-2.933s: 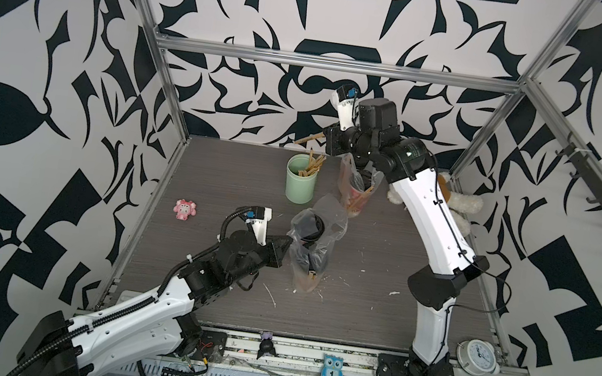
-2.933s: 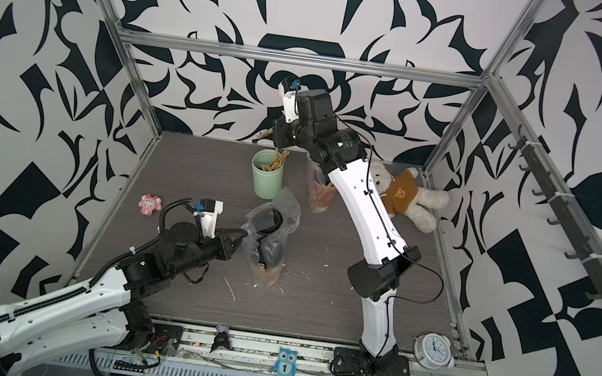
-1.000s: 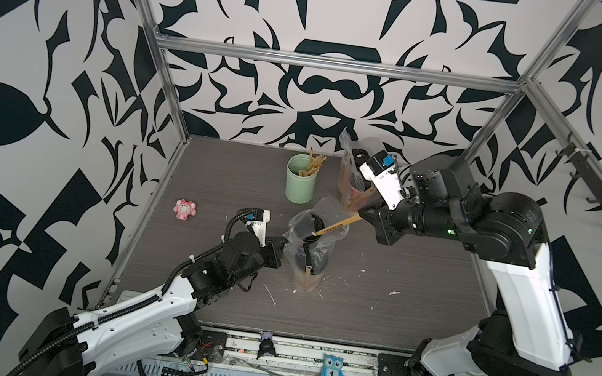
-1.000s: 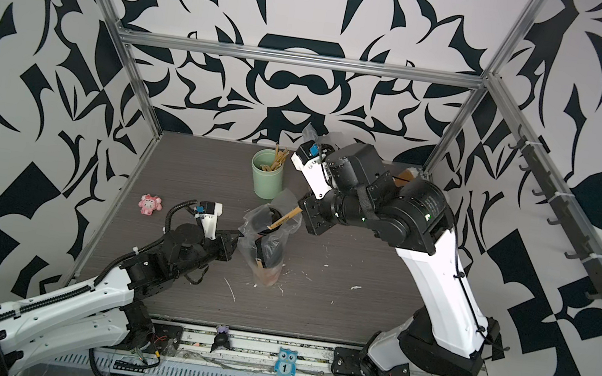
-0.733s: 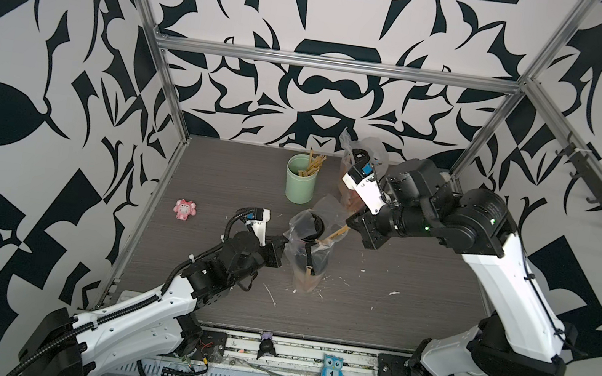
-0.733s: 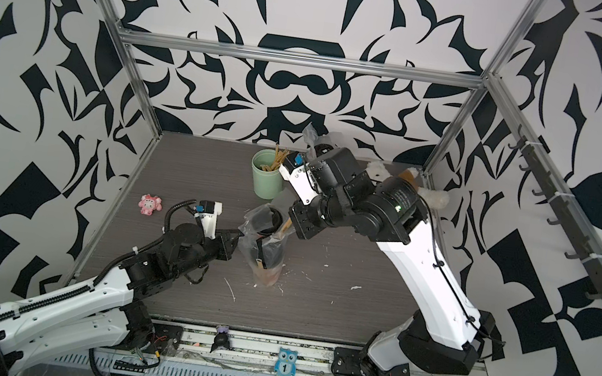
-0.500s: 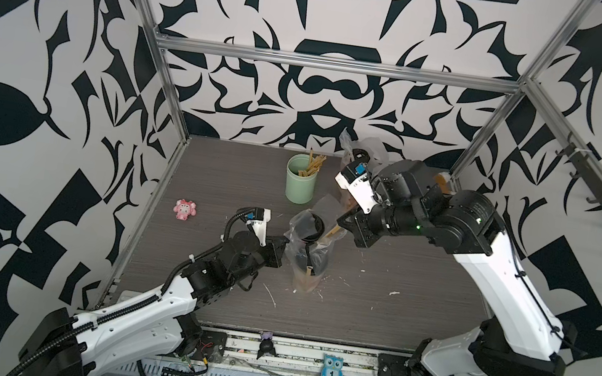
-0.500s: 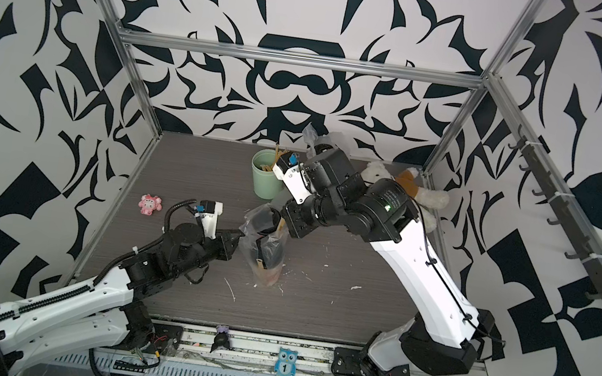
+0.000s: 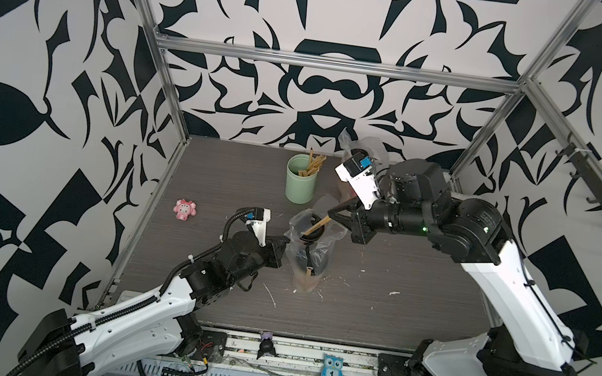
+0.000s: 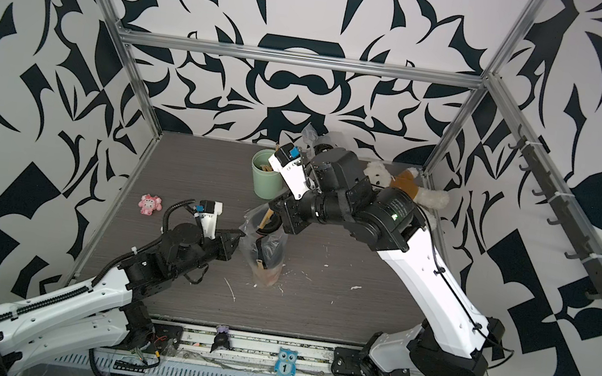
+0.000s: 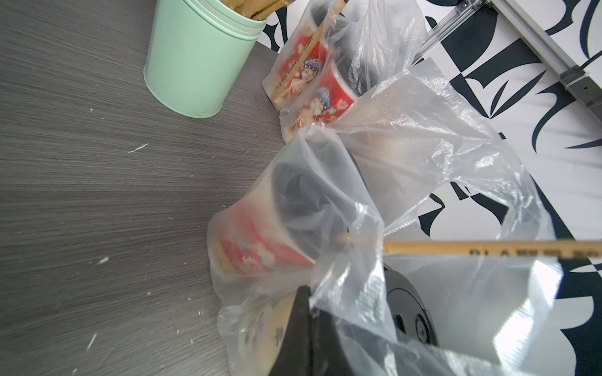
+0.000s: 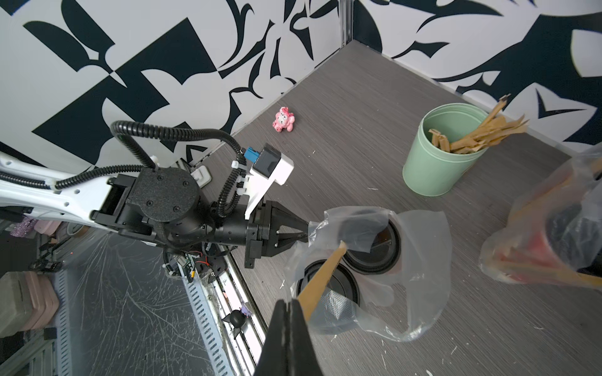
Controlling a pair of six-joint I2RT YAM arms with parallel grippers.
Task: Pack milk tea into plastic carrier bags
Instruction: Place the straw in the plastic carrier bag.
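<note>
A clear plastic carrier bag (image 9: 324, 240) (image 12: 420, 260) stands mid-table with two milk tea cups inside, their black lids (image 12: 371, 250) showing through its mouth. My left gripper (image 9: 286, 241) (image 11: 309, 304) (image 12: 304, 232) is shut on the bag's left rim. My right gripper (image 9: 332, 213) (image 12: 288, 304) is shut on a brown paper-wrapped straw (image 9: 316, 226) (image 11: 456, 249) (image 12: 322, 276), whose tip reaches into the bag's mouth above the lids. A second carrier bag (image 11: 374, 48) (image 12: 547, 241) with two red milk tea cups (image 11: 329, 101) stands at the back, partly hidden behind the right arm in both top views.
A mint-green cup (image 9: 300, 181) (image 10: 264, 182) of brown sticks stands just behind the near bag. A pink toy (image 9: 184, 210) lies at the left, a teddy bear (image 10: 407, 188) at the back right. Small white scraps (image 9: 392, 293) dot the table.
My right arm has swung toward the front of the table with the straw, bringing its tip from the back into the near bag's mouth. The left gripper has kept its hold on the rim.
</note>
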